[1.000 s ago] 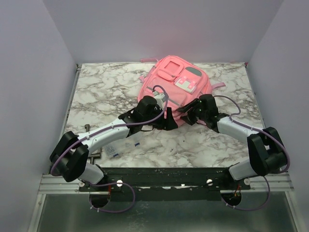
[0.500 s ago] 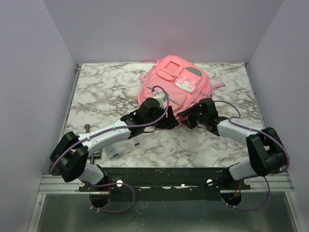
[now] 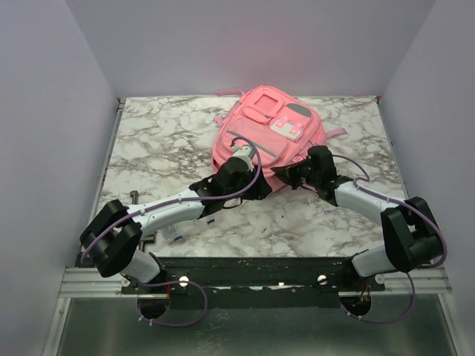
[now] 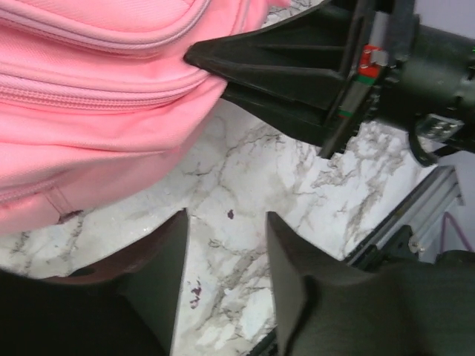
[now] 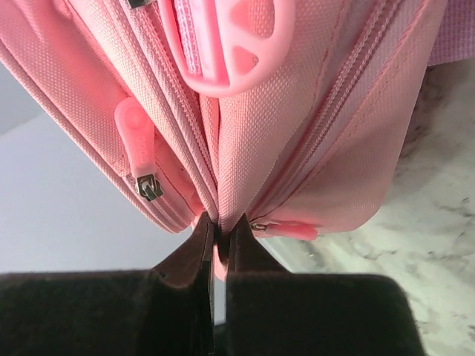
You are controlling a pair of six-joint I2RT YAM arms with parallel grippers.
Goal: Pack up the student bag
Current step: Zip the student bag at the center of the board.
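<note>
- Left arm [image 3: 174,206] stretched forward, low; left claw [image 4: 226,217] parted, empty, above surface [image 3: 163,141] beside bag [image 3: 271,126].
- Right arm [image 3: 360,195] angled inward; right claw [image 5: 220,228] pinched tight on bag's seam fold.
- Bag lies at surface's far centre.

Top external: high, behind the arm bases, facing down and forward. Far enough to frame the whole table [image 3: 148,141], both arms and the student bag [image 3: 267,126].
Left wrist: low and close, looking out past the left gripper [image 4: 226,219] at the bag's near edge. It also catches the right gripper [image 4: 204,58] side-on.
Right wrist: tightest view, at the bag's zip seam, fabric fills about half the frame.
All three share that near bag edge.
</note>
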